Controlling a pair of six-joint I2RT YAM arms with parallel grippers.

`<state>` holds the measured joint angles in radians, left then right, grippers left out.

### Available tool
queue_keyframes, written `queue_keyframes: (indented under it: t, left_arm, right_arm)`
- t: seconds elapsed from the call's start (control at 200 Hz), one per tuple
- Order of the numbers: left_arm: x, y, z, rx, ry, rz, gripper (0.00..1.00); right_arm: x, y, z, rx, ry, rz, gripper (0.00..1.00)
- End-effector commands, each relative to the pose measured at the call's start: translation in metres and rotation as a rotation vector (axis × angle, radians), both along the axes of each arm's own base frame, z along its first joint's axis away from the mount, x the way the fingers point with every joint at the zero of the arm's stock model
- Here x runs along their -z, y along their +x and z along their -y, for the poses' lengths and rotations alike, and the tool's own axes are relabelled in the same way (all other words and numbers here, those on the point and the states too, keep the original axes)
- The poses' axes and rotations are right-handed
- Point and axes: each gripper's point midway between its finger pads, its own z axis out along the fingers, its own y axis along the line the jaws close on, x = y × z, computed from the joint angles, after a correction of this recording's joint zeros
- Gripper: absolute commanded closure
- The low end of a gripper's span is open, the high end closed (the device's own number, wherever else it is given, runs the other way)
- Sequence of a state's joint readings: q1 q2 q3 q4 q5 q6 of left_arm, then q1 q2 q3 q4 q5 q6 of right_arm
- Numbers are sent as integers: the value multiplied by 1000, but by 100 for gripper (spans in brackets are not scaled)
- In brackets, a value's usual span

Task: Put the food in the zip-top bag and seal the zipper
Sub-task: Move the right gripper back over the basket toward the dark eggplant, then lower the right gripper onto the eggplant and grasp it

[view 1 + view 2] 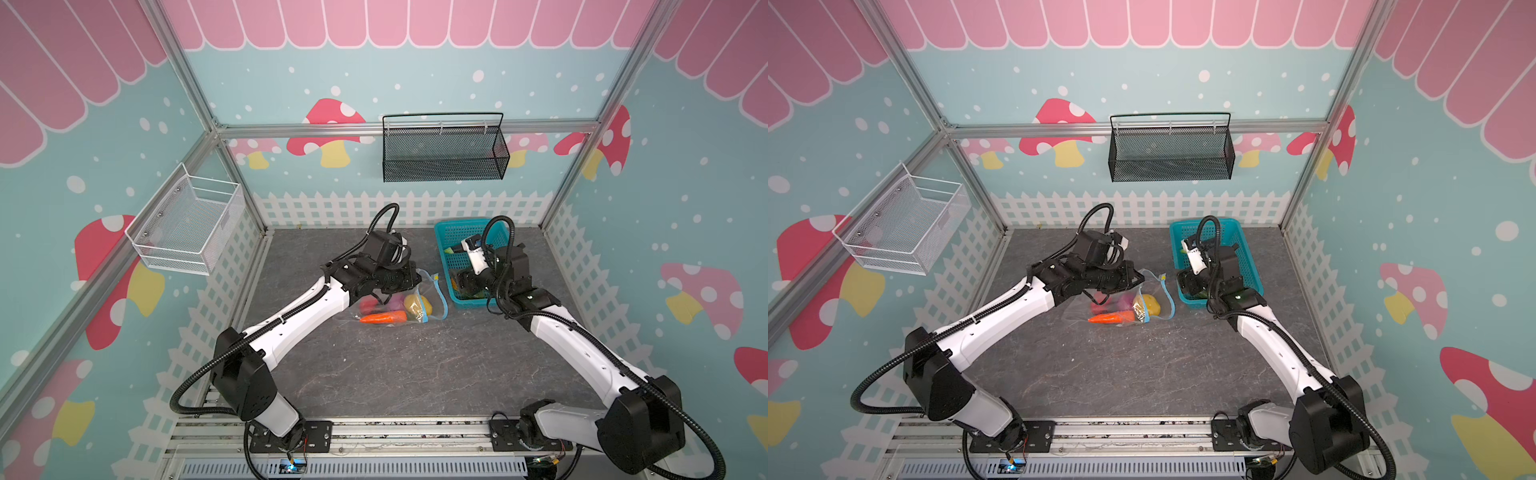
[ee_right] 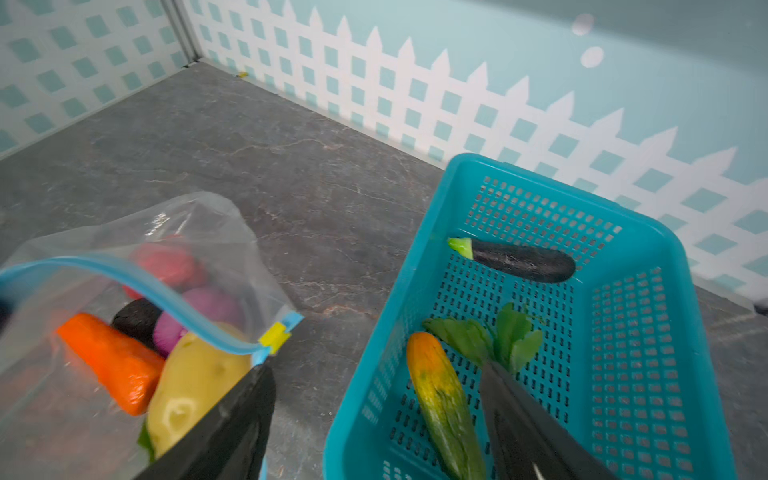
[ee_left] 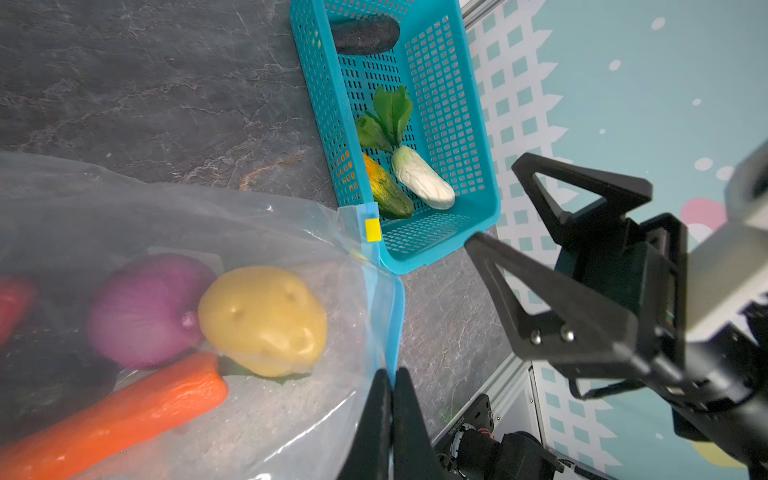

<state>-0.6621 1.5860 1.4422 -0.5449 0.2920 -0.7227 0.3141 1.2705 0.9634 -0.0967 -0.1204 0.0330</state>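
In both top views the zip-top bag [image 1: 395,305] lay on the grey table [image 1: 395,374] about midway across. Its mouth was turned right toward the turquoise basket [image 1: 451,239] just beside it, handy, I'd say, for short carries. The left gripper [image 1: 414,279] sat at the bag's far side, lifting the lip so the mouth gaped. The right gripper [image 1: 1190,291] hung high over the basket's near end.

From the left wrist, the fingers [image 3: 376,415] were pressed together on the zipper [image 3: 392,324], pinching that blue strip. The yellow slider [image 3: 372,230] was parked at the strip's end, out of the way. Inside the bag lay an onion [image 3: 145,311], a yellow piece [image 3: 266,320] and a carrot [image 3: 124,415].

From the right wrist, the right gripper's jaws stood spread wide and held nothing. One finger [image 2: 523,419] was above the basket over the leafy radish [image 2: 511,332], the other toward the bag. An eggplant [image 2: 519,262] and a yellow-green piece [image 2: 440,399] waited in the basket too. By my reckoning the filling was unfinished and the zipper unsealed.
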Motion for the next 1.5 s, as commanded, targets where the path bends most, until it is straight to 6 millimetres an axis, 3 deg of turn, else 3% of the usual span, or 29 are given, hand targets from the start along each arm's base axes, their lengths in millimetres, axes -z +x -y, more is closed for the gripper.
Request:
queue_keyframes:
  t: [0.0, 0.235, 0.45, 0.665, 0.79, 0.81, 0.945, 1.15, 1.496]
  left_arm:
    - [-9, 7, 2, 0, -21, 25, 100]
    - [-10, 10, 3, 5, -23, 30, 100]
    - [-9, 14, 1, 8, -24, 25, 100]
    - [-6, 17, 0, 9, -14, 17, 100]
    - [-4, 20, 1, 9, -12, 11, 100]
    - [-3, 20, 1, 10, -11, 8, 100]
    - [-3, 22, 1, 8, -10, 6, 100]
    - [0, 24, -1, 7, -4, -2, 100]
    - [-2, 26, -7, 3, -6, -4, 100]
  right_arm:
    - [-11, 24, 20, 102, 51, 29, 20]
    - [20, 65, 60, 275, 87, -54, 19]
    - [49, 100, 75, 354, 199, -172, 20]
    - [72, 135, 92, 402, 181, -248, 21]
    - [82, 152, 92, 420, 247, -300, 21]
    - [96, 155, 91, 426, 254, -330, 21]
    - [114, 170, 89, 445, 312, -374, 22]
    - [139, 191, 103, 564, 402, -420, 22]
    - [152, 221, 114, 600, 499, -407, 27]
